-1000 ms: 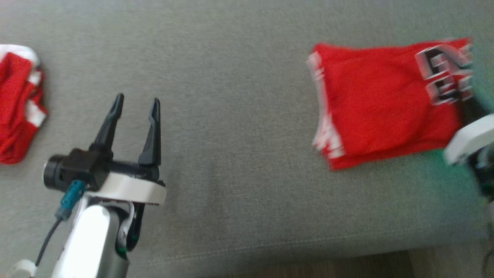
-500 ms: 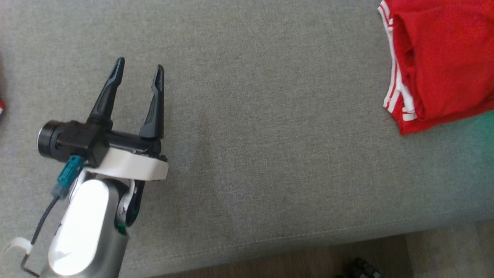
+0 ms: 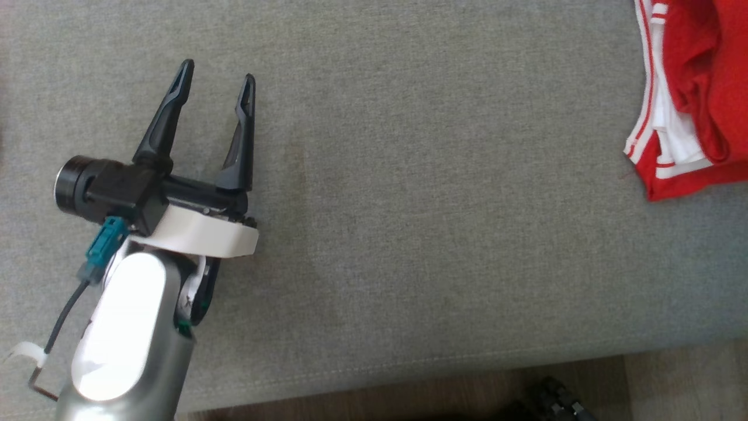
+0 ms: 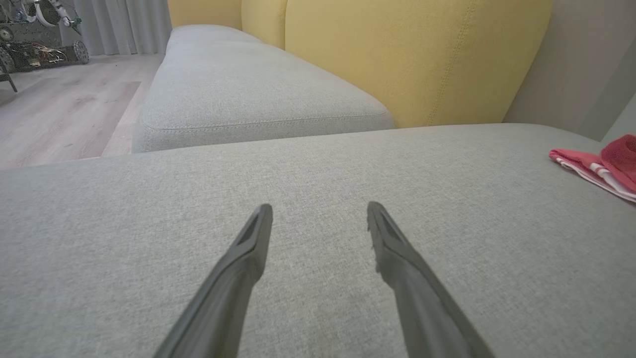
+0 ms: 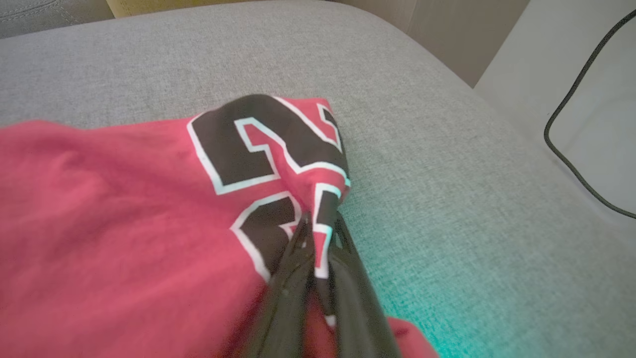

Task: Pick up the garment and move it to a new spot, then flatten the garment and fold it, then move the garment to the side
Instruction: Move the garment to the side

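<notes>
The garment (image 3: 695, 88) is a red jersey with white trim, folded, lying at the far right of the grey sofa seat (image 3: 421, 193). In the right wrist view its black, white-edged numerals (image 5: 263, 144) face the camera, and my right gripper (image 5: 320, 223) is shut on the edge of the garment (image 5: 99, 238), with cloth pinched between the dark fingers. Far to the left, my left gripper (image 3: 216, 79) hovers open over bare cushion with nothing between its fingers (image 4: 248, 248). In the left wrist view the garment (image 4: 603, 166) shows as a red strip at the right edge.
The seat's front edge (image 3: 409, 368) runs along the bottom, with wood floor below it. A yellow backrest (image 4: 417, 54) rises behind the seat, and a second grey cushion (image 4: 238, 94) extends to the left. A black cable (image 5: 581, 129) hangs beside the sofa's right end.
The head camera has shifted, so the garment now sits at the frame's right edge and a red pile at the far left has left the picture. The left gripper stays open.
</notes>
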